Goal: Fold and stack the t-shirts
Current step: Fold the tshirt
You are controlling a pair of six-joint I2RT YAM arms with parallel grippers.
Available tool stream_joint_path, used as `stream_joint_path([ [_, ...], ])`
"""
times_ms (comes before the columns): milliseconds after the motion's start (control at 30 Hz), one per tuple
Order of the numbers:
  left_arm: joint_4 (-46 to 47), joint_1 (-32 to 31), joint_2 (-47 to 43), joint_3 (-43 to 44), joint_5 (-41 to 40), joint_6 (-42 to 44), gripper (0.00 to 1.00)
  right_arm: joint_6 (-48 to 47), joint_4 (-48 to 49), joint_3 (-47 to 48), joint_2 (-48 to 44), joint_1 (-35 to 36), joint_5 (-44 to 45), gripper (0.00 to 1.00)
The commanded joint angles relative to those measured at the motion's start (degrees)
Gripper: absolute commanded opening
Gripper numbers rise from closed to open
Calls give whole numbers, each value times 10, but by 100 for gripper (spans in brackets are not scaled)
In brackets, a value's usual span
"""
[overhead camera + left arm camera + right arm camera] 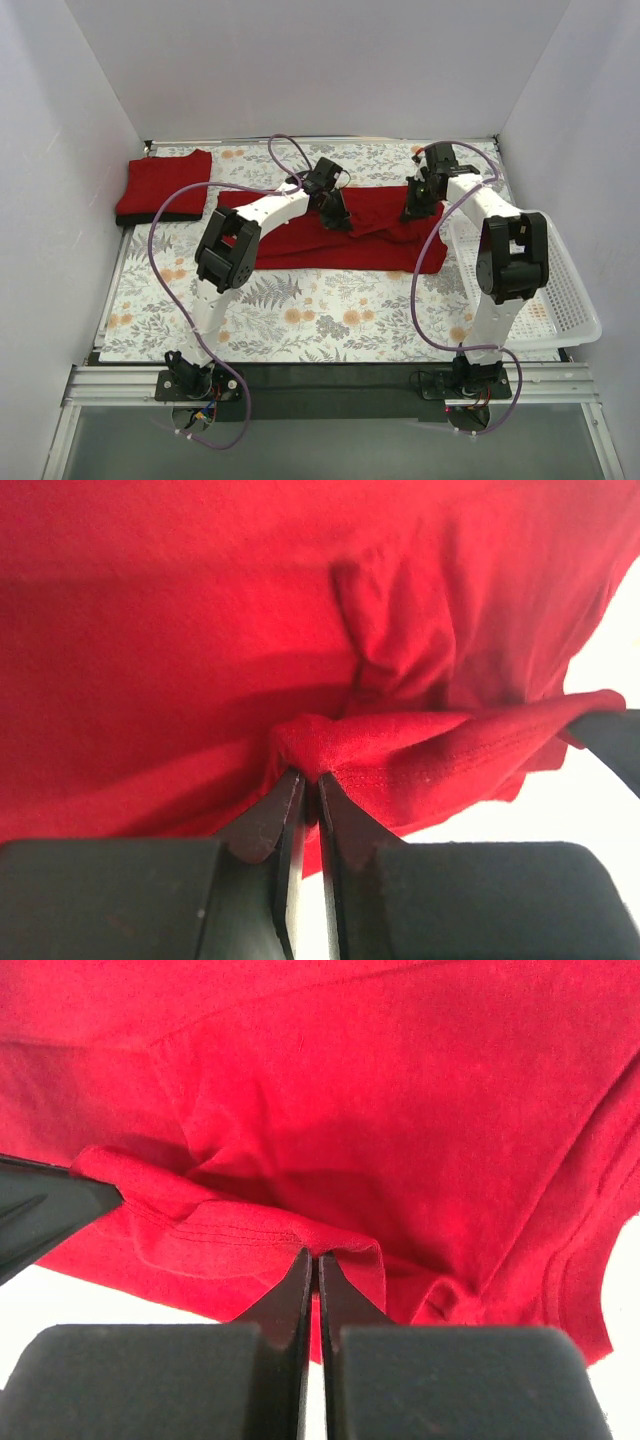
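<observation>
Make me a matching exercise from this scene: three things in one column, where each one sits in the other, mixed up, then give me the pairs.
Things
1. folded red t-shirt
2. long red t-shirt
3. white basket

Places
A. at the right edge of the table
B. at the table's far left corner
C. across the middle of the table, its hem pinched by the left gripper and the right gripper

Pairs: 1-B, 2-C, 3-A

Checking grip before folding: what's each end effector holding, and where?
Both pinch the bright red cloth t-shirt by its stitched hem: left end effector, right end effector.
</observation>
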Motion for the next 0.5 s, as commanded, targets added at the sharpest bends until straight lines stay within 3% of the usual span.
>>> stream_joint_path([
  [0, 20, 11, -6, 19, 3, -12, 11, 3, 4, 41, 16, -6, 2, 5],
  [467, 53, 16, 18, 28, 7, -10, 13, -29, 4, 135, 84, -11, -28, 6],
])
